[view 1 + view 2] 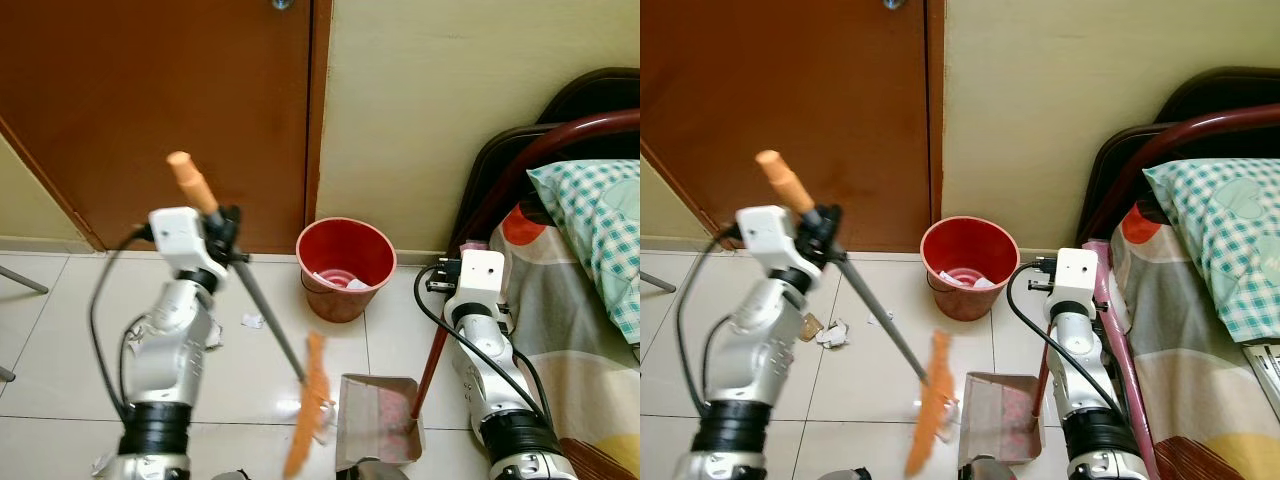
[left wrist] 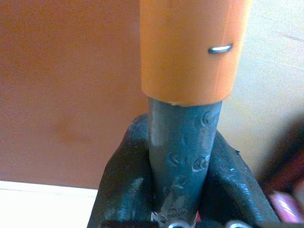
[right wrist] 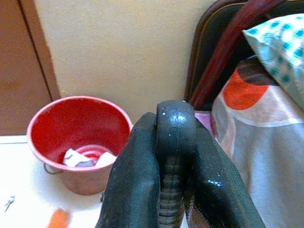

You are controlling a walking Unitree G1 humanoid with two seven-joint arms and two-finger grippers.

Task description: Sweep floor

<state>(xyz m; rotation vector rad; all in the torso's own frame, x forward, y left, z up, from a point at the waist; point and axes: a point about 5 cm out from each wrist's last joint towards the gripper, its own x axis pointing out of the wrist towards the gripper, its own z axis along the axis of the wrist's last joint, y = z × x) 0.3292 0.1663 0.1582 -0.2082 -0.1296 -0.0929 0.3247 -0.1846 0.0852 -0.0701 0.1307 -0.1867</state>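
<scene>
**Count of things in the room**

One broom (image 1: 270, 330) with one orange grip and one orange brush head. One metal dustpan (image 1: 378, 432) on one red handle. One red bucket (image 1: 346, 266), holding a few paper scraps whose number cannot be told. Several crumpled scraps on the tiled floor (image 1: 832, 333). One brown door (image 1: 160, 110). One checked pillow (image 1: 590, 230). Two robot arms, two grippers.

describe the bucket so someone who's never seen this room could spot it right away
Find the brown wooden door in the cream wall. On the tiled floor just beyond the door's right edge, against the wall, stands a round red bucket with crumpled white paper inside. It is the only round, open-topped container there, standing behind the flat metal dustpan.
</scene>
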